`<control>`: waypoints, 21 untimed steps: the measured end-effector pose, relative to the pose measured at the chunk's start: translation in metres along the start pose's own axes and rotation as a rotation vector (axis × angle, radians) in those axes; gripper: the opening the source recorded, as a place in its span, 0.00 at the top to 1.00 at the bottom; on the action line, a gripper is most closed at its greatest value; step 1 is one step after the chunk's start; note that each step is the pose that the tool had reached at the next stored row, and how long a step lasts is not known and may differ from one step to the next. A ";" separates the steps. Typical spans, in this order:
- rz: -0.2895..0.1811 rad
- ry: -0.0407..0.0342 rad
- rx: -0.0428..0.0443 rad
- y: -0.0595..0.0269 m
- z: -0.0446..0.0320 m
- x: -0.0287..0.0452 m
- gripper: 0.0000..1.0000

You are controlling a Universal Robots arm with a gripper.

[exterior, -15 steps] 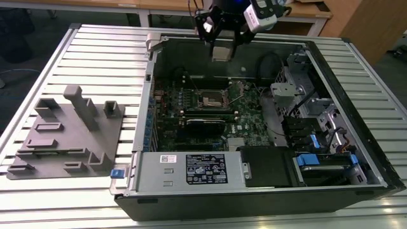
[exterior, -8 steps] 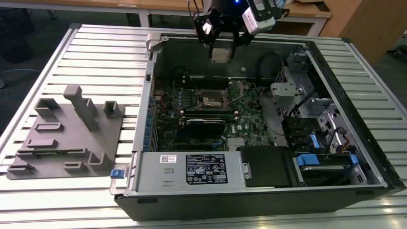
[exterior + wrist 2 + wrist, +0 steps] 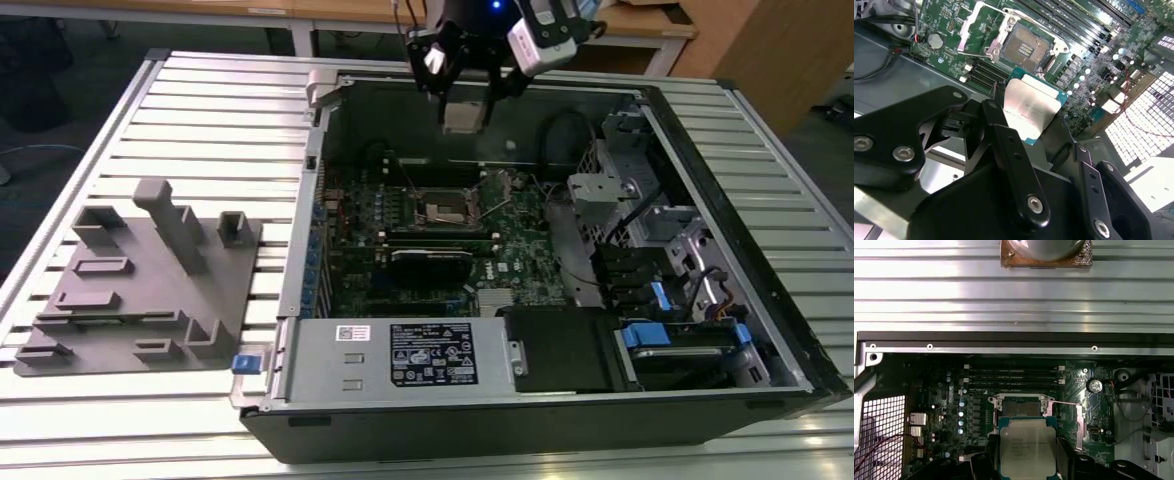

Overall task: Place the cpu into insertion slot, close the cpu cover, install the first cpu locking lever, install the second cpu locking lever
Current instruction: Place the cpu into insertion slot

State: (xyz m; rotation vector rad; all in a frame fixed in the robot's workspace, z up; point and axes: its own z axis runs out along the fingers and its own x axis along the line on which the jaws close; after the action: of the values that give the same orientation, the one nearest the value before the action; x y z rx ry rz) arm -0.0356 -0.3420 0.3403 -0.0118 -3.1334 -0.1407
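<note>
My gripper (image 3: 465, 108) hangs over the far part of the open computer case, shut on the cpu (image 3: 463, 118), a small flat silver-topped chip. In both wrist views the cpu (image 3: 1031, 107) (image 3: 1026, 447) sits clamped between the black fingers (image 3: 999, 125), well above the green board. The insertion slot (image 3: 447, 208) (image 3: 1026, 48) (image 3: 1021, 407) lies uncovered on the board below and nearer than the chip, its dark centre showing. The cpu cover (image 3: 973, 24) stands swung open beside the slot, and a thin lever (image 3: 1069, 403) is raised along its side.
A grey fixture block (image 3: 147, 280) rests on the slatted table at the exterior view's left. Inside the case are a labelled power supply (image 3: 400, 355), drive bays with blue tabs (image 3: 667, 330), black cables (image 3: 567, 130) and long memory slots (image 3: 1014, 375). The case's far wall (image 3: 1004, 337) rises close by.
</note>
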 end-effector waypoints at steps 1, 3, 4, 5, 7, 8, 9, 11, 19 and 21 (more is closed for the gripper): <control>0.000 0.0000 0.0000 -0.0001 0.0008 0.0000 0.46; 0.000 0.0001 0.0003 -0.0001 0.0012 0.0000 0.46; 0.000 0.0000 -0.0001 -0.0001 0.0016 0.0000 0.46; 0.000 0.0000 -0.0001 -0.0001 0.0018 0.0000 0.46; 0.000 0.0001 -0.0001 -0.0001 0.0018 0.0000 0.46; 0.000 0.0000 -0.0002 -0.0001 0.0020 0.0000 0.46; 0.000 -0.0002 -0.0005 -0.0001 0.0024 -0.0001 0.46; 0.000 0.0000 -0.0003 -0.0003 0.0037 0.0000 0.46; 0.000 0.0000 -0.0001 -0.0011 0.0122 0.0037 0.46; 0.000 0.0000 -0.0002 -0.0011 0.0125 0.0039 0.46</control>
State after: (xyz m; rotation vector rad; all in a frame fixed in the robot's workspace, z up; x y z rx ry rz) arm -0.0396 -0.3420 0.3277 -0.0120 -3.1334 -0.1409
